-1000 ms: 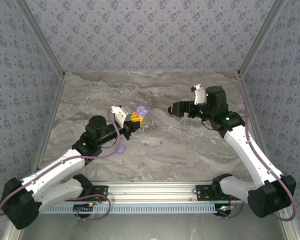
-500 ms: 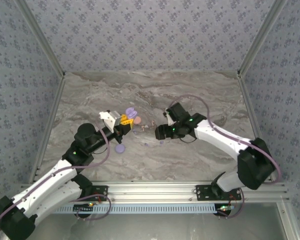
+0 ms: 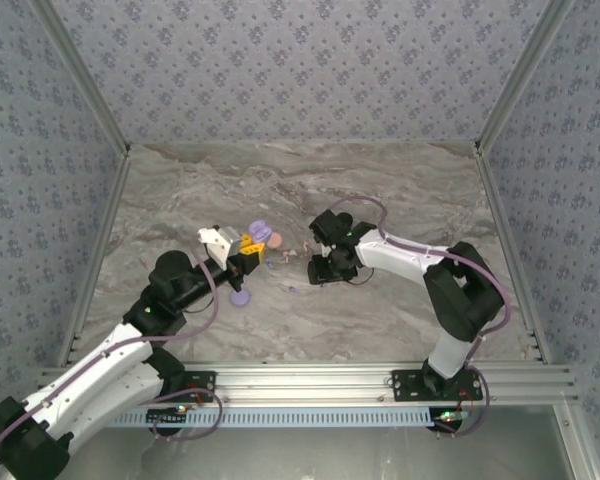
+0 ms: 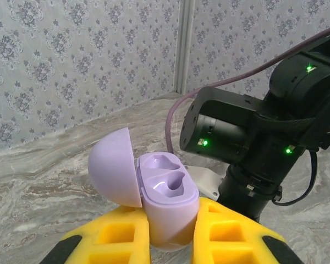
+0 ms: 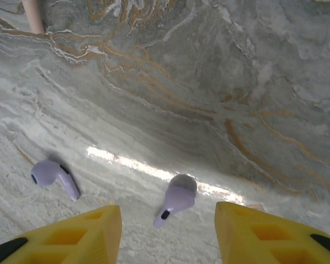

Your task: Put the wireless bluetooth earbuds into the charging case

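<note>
The case [image 4: 168, 206] sits upright between the left gripper's [image 4: 170, 220] fingers, its lid [image 4: 113, 168] hinged back to the left. Behind it and to the right stands the right arm [image 4: 247, 137]. From above, the case is left of the table's [image 3: 400, 180] middle, with the far disc [image 3: 277, 239] just right of it and the near disc [image 3: 240, 297] closer to the bases, beside the left arm. The right gripper [image 3: 318, 270] is right of both discs. On the table, one earbud [image 5: 177, 199] lies between its parted fingers, touching neither. The second earbud [image 5: 56, 176] lies left of it, well apart, beyond the left finger [image 5: 71, 236]
</note>
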Robot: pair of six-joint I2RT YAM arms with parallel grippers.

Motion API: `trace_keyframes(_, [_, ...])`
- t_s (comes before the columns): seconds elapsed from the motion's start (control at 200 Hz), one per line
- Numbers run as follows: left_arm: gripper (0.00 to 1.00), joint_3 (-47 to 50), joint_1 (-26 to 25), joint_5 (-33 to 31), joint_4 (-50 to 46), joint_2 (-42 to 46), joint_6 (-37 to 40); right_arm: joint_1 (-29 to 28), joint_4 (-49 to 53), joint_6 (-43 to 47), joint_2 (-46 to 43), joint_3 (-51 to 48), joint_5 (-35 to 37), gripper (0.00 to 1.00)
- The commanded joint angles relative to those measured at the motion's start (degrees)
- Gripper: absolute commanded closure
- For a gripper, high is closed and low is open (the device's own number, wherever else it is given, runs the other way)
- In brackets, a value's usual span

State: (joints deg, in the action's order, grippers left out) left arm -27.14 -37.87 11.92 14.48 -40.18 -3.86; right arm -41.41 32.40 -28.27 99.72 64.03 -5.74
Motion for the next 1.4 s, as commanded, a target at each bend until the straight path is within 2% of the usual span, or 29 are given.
trace_keyframes(0.0, [1.0,-1.2,0.3,-0.6,0.2,0.3,0.9,-0.6,1.7,0.1,1.9,1.6,1.5,0.51])
trace_keyframes(0.505, [1.0,-1.7,0.3,-0.4,0.1,-0.7,1.2,-1.7,1.8,0.2,6.8,3.8,0.9,0.61])
trace_keyframes(0.979, [1.0,-1.6,0.3,-0.5,-0.1,-0.6,1.2,-3.5,6.4,0.5,7.1,3.8,3.9,0.62])
trace_keyframes(1.394, [1.0,-2.0,0.3,-0.7,-0.4,-0.6,1.5,-4.0,6.8,1.1,8.0,3.8,4.8,0.74])
